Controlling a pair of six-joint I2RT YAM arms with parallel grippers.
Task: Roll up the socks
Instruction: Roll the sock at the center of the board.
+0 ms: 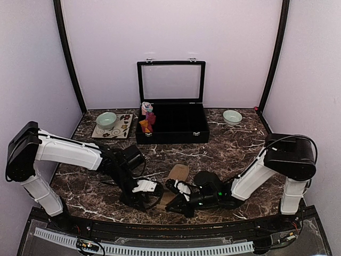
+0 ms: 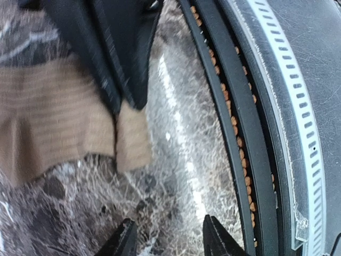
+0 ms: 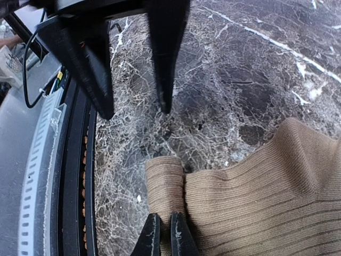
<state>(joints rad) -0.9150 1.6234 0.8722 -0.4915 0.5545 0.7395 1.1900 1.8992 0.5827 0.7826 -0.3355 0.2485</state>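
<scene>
A tan-brown ribbed sock (image 1: 178,174) lies flat on the marble table, its near end close to the front edge. My right gripper (image 3: 166,230) is shut on that end, pinching a small folded-over flap of the tan sock (image 3: 250,197). My left gripper (image 2: 169,236) hovers open just beside it over bare marble, with nothing between its fingers (image 2: 126,239). In the left wrist view the tan sock (image 2: 48,122) sits at the left, under the right gripper's black fingers (image 2: 125,64). From above, the left gripper (image 1: 151,201) and right gripper (image 1: 167,206) nearly meet. A red and orange sock (image 1: 148,124) sits in the box's left end.
A black box (image 1: 171,137) with a raised glass lid stands at the back centre. A green bowl (image 1: 106,119) rests on a patterned mat (image 1: 123,129) at back left, and a white bowl (image 1: 232,117) at back right. The table's black front rail (image 2: 234,122) runs close to both grippers.
</scene>
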